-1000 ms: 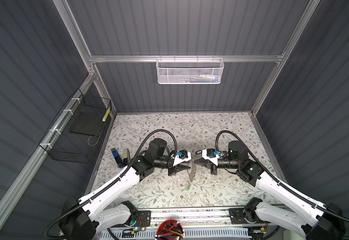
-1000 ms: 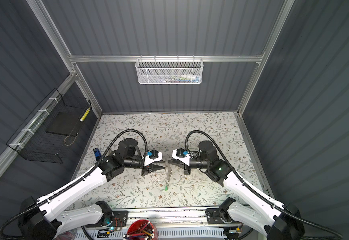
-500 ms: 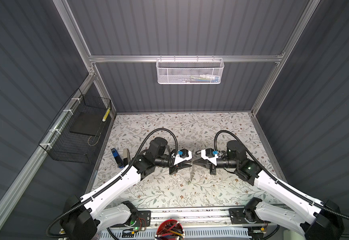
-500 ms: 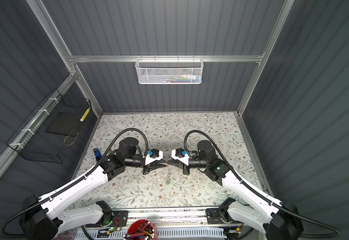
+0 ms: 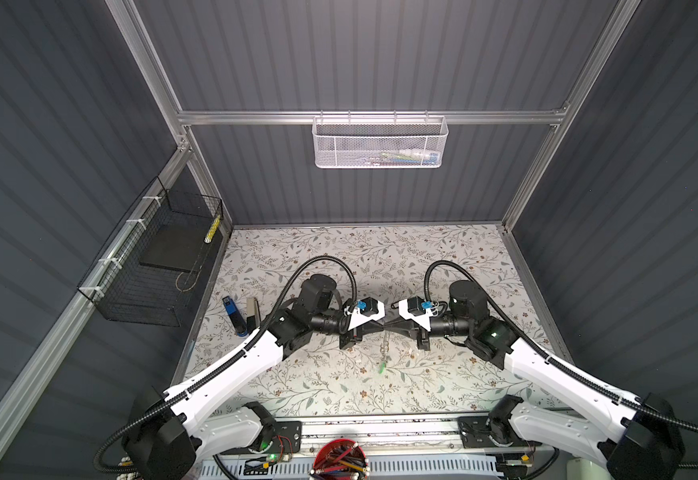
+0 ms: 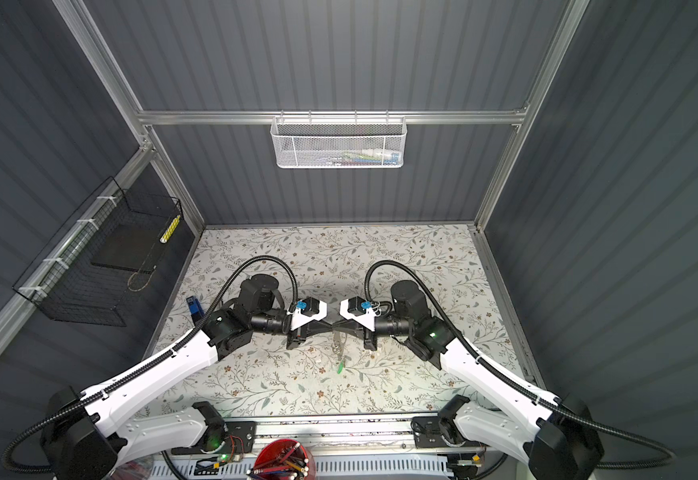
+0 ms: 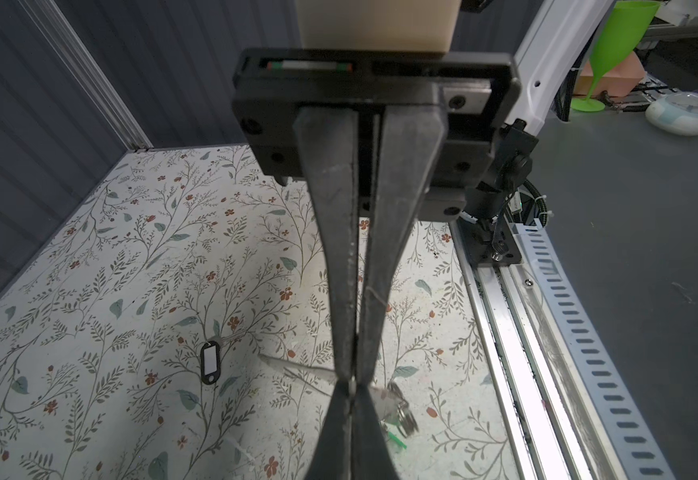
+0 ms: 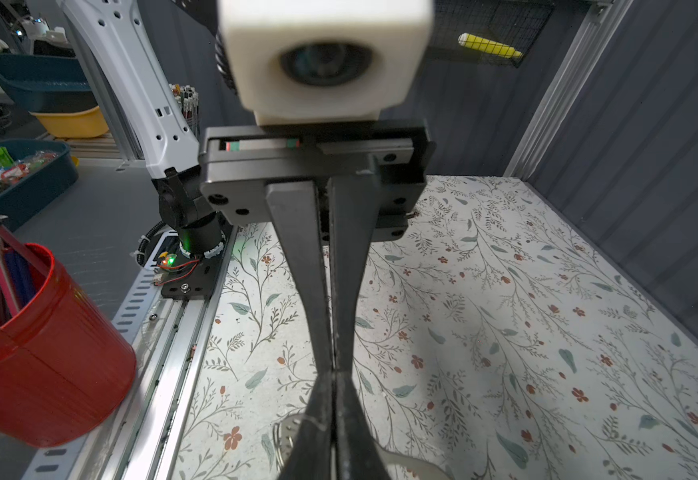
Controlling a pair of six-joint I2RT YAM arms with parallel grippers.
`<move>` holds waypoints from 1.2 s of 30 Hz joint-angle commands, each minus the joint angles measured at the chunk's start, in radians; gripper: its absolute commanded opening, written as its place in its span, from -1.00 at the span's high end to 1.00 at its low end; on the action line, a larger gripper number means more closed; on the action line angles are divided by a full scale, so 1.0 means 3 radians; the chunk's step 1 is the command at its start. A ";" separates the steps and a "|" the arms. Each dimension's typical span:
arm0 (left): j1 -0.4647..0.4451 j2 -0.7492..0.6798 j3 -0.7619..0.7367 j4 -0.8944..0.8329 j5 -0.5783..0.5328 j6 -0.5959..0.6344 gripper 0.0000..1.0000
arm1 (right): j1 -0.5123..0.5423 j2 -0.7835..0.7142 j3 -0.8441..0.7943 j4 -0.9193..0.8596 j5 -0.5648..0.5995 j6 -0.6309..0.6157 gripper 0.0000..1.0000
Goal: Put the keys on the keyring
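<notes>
The left gripper (image 8: 333,363) is pressed shut on the flat top edge, likely the best place to hold, of the thin, stiff, slippery-looking keyring (image 8: 286,434) hanging just under its tip, the right gripper (image 7: 354,370) facing it is open just a crack, and the tiny light green-tag key (image 7: 402,417) dangles lower.

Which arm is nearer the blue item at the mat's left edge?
Left. The left arm lies right beside the blue item; the right arm is on the opposite side, past the centre.
</notes>
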 commanded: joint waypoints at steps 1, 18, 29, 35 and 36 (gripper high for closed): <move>-0.0024 -0.0025 0.0058 0.0104 0.0146 -0.0001 1.00 | 0.0020 -0.0172 -0.0059 0.0126 0.0221 0.0057 0.51; -0.0015 -0.0043 -0.0294 0.1086 0.0527 -0.0544 1.00 | -0.0004 -0.1175 -0.0782 0.0357 0.0568 0.0497 0.43; -0.0015 0.0029 -0.0283 0.1127 0.0638 -0.0591 1.00 | 0.0024 -0.0824 -0.0779 0.0916 0.0405 0.0667 0.51; -0.0020 0.0056 -0.0246 0.1043 0.0643 -0.0527 1.00 | 0.0025 -0.0774 -0.0793 0.1103 0.0329 0.0753 0.54; -0.0022 0.0057 -0.0249 0.1048 0.0632 -0.0522 1.00 | 0.0026 -0.0762 -0.0787 0.1101 0.0307 0.0761 0.55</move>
